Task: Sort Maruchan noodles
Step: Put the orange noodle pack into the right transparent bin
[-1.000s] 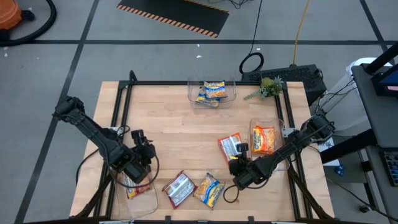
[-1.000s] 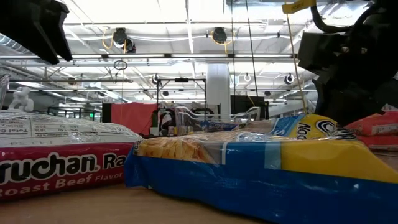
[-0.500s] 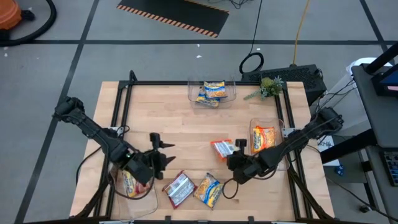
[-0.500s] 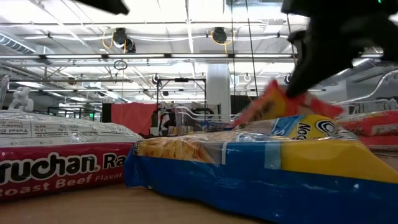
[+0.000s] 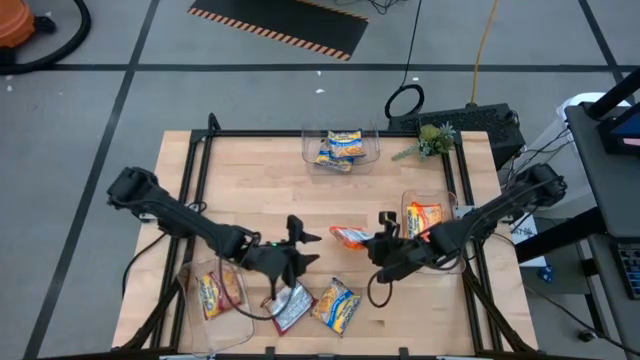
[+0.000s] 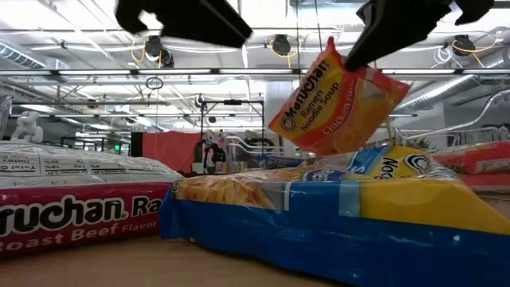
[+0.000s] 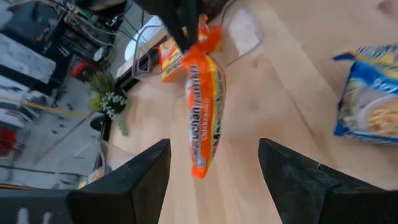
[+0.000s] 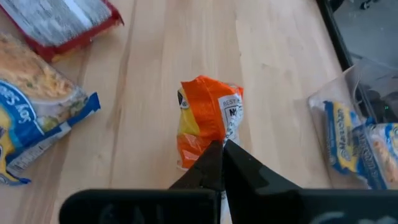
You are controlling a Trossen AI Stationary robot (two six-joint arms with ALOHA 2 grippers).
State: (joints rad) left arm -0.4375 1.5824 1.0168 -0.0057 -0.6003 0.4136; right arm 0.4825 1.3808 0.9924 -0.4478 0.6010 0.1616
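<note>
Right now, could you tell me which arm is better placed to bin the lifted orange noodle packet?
Right: the right gripper already pinches the orange plastic noodle packet, near the clear bin holding another orange pack.

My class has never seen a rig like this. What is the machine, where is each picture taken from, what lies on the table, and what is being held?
Two dark robot arms work at a wooden table, each ending in a two-finger gripper. One camera looks straight down, one sits at table height, and one rides on each wrist. The right gripper pinches an orange noodle packet above the table; the wrist view shows its fingers closed on the packet's edge. The left gripper is open above a red-and-silver packet. Beside that lies a blue-and-yellow packet. Three clear bins hold packets already sorted.
</note>
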